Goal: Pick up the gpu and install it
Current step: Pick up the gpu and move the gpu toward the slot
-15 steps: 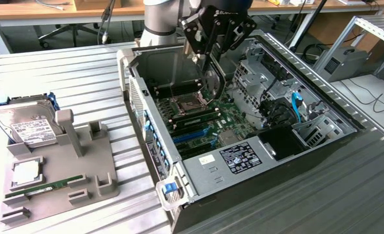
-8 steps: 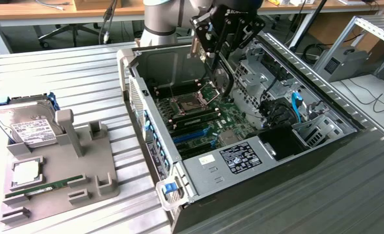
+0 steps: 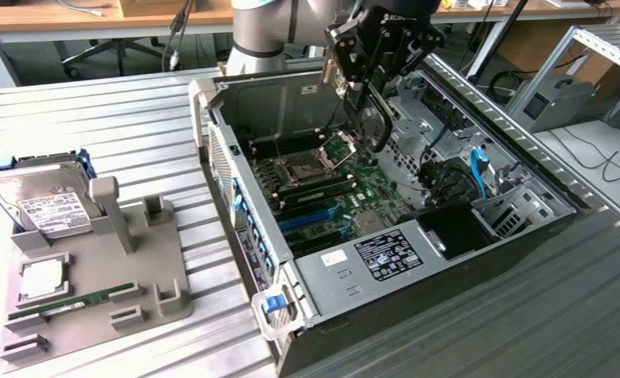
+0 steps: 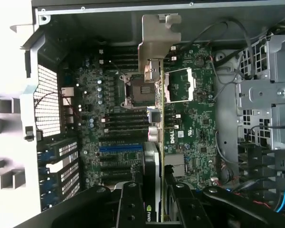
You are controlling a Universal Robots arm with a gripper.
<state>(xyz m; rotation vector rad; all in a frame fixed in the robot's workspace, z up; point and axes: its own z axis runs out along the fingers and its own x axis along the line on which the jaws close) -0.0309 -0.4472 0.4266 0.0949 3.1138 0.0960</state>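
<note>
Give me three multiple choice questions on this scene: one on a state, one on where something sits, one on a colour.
1. The gripper is:
A) open and empty
B) shut on the gpu
C) shut on a cable

2. Where is the hard drive?
A) propped in the grey holder
B) on the floor
C) in the gripper

3. What colour is the memory stick?
A) red
B) green
C) white

Answers:
1 B: it clamps the gpu above the open computer case.
2 A: it stands in the holder at the exterior view's left.
3 B: the stick lying in the holder is green.
</note>
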